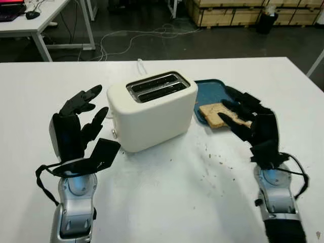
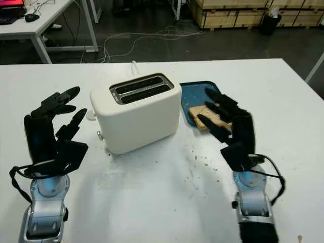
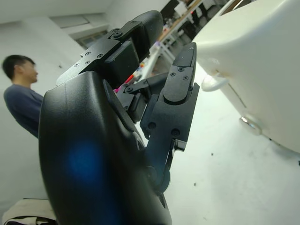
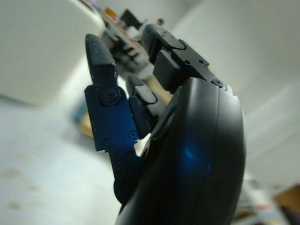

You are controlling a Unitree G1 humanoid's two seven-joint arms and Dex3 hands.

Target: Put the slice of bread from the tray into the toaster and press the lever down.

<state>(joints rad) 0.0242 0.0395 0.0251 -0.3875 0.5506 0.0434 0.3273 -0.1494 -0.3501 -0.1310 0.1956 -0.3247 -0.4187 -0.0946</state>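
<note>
Reaching over the bread slice [image 1: 218,115] on the blue tray [image 1: 210,87], the right hand [image 2: 223,119] looks open, contact unclear. Left hand [image 1: 81,116] hangs open beside the toaster [image 1: 152,109].

Cream-white toaster [image 1: 152,110] with dark slots, tan bread [image 1: 216,115] on a blue tray [image 1: 210,89], white table [image 1: 167,202]
</note>
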